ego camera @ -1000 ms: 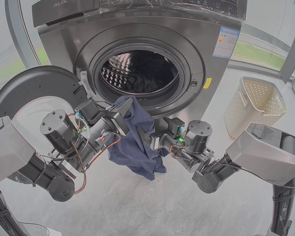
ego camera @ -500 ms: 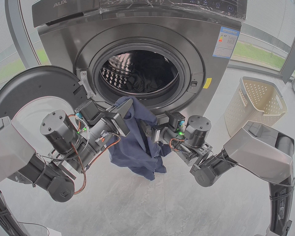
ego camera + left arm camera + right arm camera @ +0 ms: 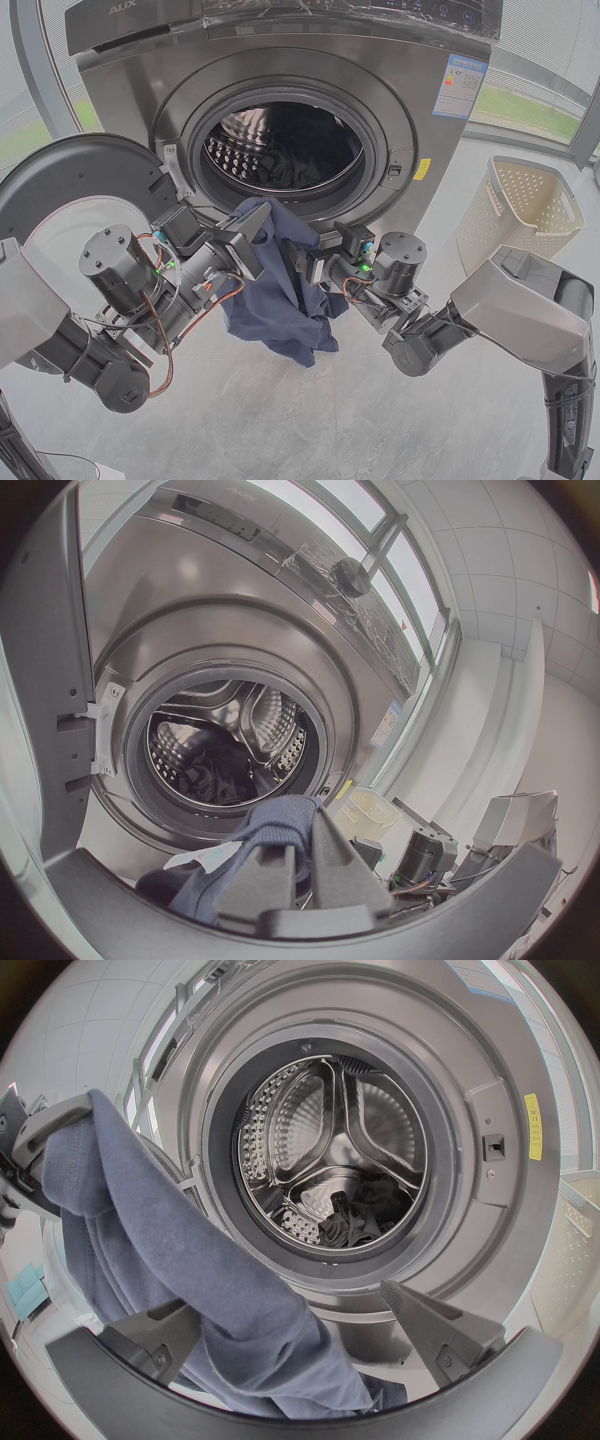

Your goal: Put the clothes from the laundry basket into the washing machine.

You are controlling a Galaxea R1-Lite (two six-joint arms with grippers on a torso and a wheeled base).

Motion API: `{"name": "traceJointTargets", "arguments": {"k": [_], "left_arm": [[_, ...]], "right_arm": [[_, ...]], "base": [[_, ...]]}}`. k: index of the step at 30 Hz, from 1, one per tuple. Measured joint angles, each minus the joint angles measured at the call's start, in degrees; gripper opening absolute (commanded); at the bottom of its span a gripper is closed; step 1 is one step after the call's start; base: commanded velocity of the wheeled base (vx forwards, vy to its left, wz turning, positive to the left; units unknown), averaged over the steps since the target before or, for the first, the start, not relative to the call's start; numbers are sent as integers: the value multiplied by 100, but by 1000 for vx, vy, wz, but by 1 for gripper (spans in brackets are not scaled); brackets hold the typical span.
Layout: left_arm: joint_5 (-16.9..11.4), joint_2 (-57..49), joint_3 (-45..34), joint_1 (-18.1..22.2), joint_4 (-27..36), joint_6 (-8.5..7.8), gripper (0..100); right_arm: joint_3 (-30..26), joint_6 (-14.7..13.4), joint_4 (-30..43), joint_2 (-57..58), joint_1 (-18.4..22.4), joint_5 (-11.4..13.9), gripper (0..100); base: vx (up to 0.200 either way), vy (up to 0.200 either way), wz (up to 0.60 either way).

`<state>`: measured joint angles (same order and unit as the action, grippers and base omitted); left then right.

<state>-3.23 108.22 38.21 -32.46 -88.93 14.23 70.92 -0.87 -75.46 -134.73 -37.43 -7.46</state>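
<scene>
Navy garment [image 3: 275,300] — tight in left jaws

Bright daylight, soft glare on washing machine [image 3: 400,87]

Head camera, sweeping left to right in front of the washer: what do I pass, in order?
washer door, swung open → left gripper, holding the blue garment → right gripper → laundry basket

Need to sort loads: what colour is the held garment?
Garment: plain navy blue, best in right wrist view.
</scene>
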Motion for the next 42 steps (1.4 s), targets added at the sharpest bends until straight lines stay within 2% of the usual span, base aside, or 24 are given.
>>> {"name": "traceJointTargets", "arguments": {"k": [5,10,20,21,24,27,35,42], "left_arm": [[-10,-13,-26,-11,2,6,0],[4,-2,-32,-9,2,6,0],[-65,24,-146,-22,-7,6,0],[-119,22,-191,-37,-7,5,100],[-355,9,-384,-99,-5,6,100],[-453,7,-588,-129,-2,11,100],[-478,276,-918,-116,0,5,100],[-473,590,-959,91,2,-11,100]], "right_arm": [[137,-13,-2,-20,17,-9,0],[35,-15,-9,102,57,-4,0],[-1013,-15,-52,916,33,-4,0],[-1134,-22,-66,1040,22,-4,0],[-1382,-83,-79,1375,-24,-11,0],[-1503,-143,-84,1679,-57,-33,0],[-1704,-173,-96,2277,-105,-55,0],[-1941,-176,-90,2581,-122,-52,0]], "base": [[0,0,0],[0,0,0],[0,0,0],[0,0,0],[0,0,0],[0,0,0],[0,0,0],[0,0,0]]}}
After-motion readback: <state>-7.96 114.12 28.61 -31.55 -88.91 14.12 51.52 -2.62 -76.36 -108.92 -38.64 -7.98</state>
